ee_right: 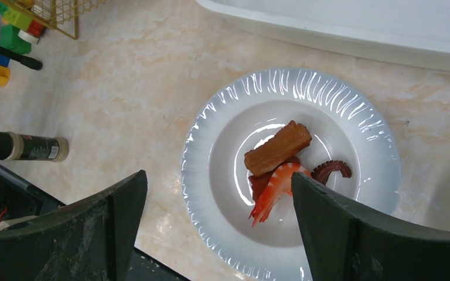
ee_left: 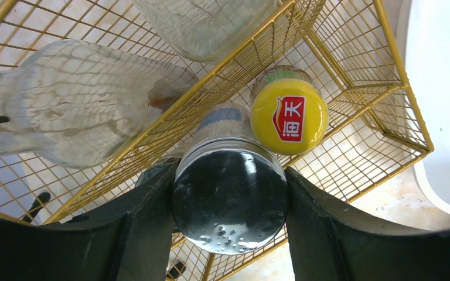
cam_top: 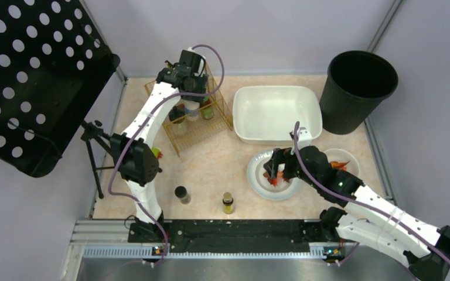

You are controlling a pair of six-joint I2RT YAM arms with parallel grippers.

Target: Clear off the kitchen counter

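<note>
The kitchen counter (cam_top: 211,167) runs its long axis left to right. Grey walls close its left, far and right sides, and the arm bases line the near edge. The left arm stretches toward the far left corner, where the left gripper (ee_left: 228,172) pinches a black-lidded jar (ee_left: 228,211) inside the gold wire rack (cam_top: 179,141), tight beside a yellow-capped bottle (ee_left: 289,117). Bare counter separates the rack from the white tub (cam_top: 275,111). The right arm angles in from the near right, and the right gripper (ee_right: 218,178) is spread wide above the ribbed plate (ee_right: 328,99).

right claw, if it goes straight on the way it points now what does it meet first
The right claw would likely meet the shrimp or brown fried stick on the white plate first; depth is unclear.
</note>
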